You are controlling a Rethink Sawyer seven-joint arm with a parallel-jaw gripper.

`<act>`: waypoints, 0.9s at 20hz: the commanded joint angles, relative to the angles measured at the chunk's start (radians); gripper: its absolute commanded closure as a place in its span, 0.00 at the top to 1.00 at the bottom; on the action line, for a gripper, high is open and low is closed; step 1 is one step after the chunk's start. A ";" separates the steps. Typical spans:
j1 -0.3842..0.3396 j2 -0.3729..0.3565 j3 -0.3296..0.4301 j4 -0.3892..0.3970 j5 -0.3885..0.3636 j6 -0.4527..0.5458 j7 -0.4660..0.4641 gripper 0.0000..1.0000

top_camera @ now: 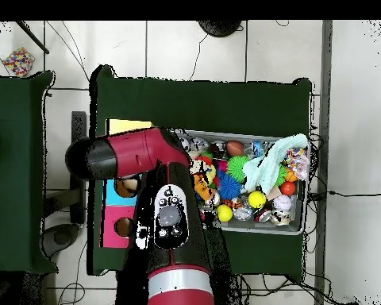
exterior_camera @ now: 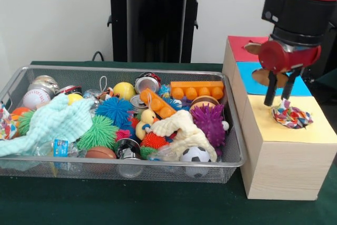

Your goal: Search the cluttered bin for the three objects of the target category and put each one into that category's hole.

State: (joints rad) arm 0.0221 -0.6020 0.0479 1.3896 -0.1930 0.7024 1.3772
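My gripper (exterior_camera: 277,100) hangs over the yellow-topped box (exterior_camera: 316,133) at the right, open, with its fingers just above and left of a white cloth with multicoloured patches (exterior_camera: 291,116). That cloth sits bunched in the box's round hole (exterior_camera: 310,121) and covers most of it. The silver wire-mesh bin (exterior_camera: 126,163) lies to the left, full of toys. A similar dotted cloth (exterior_camera: 6,125) hangs at its left end. In the overhead view the arm (top_camera: 138,155) hides the gripper and the hole; the bin (top_camera: 302,227) and the dotted cloth (top_camera: 297,163) show.
A mint-green cloth (exterior_camera: 58,122) and a cream cloth (exterior_camera: 181,130) lie in the bin among spiky balls, cans, a baseball and a small football. The blue-topped box (exterior_camera: 247,71) and the red-topped box (exterior_camera: 239,43) stand behind the yellow one.
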 commanded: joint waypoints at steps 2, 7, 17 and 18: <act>-0.086 -0.015 0.037 0.078 -0.024 0.184 -0.028 1.00; -0.084 -0.037 0.043 0.098 -0.036 0.189 -0.016 1.00; -0.125 -0.053 0.091 0.114 -0.038 0.189 -0.086 1.00; -0.136 -0.056 0.097 0.115 -0.038 0.180 -0.099 1.00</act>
State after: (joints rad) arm -0.0533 -0.6721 0.0516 1.4114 -0.1999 0.7943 1.3772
